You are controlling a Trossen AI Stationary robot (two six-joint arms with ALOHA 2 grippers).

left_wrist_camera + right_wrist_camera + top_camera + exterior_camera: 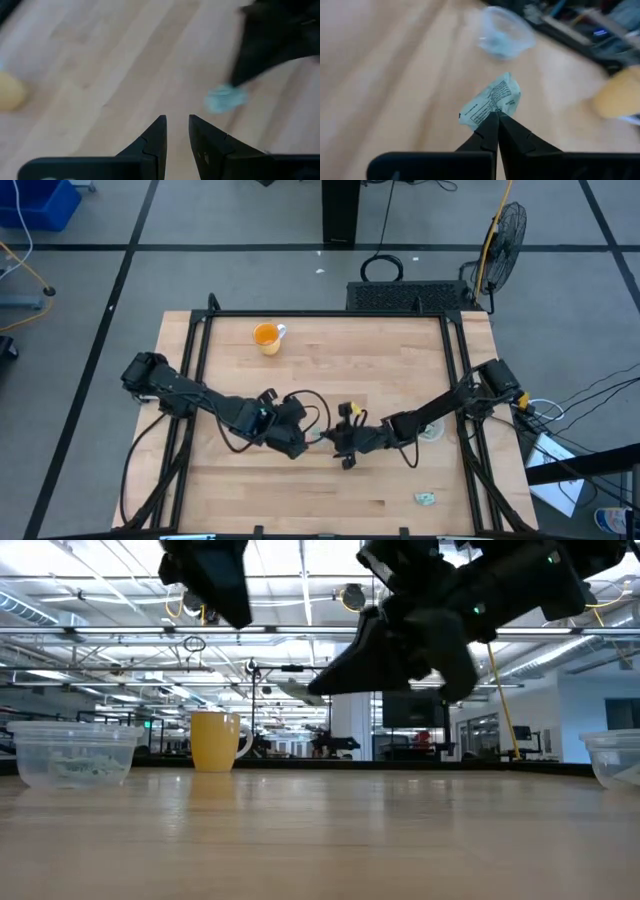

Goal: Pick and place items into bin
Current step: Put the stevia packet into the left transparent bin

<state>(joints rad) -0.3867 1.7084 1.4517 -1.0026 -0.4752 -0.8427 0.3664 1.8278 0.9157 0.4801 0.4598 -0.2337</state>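
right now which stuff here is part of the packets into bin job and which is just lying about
Part of the job:
- packet pinched in the right gripper
- packet lying on the table near the front edge
- clear cup, which seems to hold packets
- left gripper, slightly open, holding nothing

Just lying about:
- orange mug
- floor fan beyond the table

The right claw point(496, 120) pinches a crumpled green-and-white packet point(492, 104) between its closed fingertips, above the wooden tabletop point(385, 75). Beyond it stands a clear cup point(504, 32), and a blurred yellow-orange mug point(619, 95) sits off to one side.
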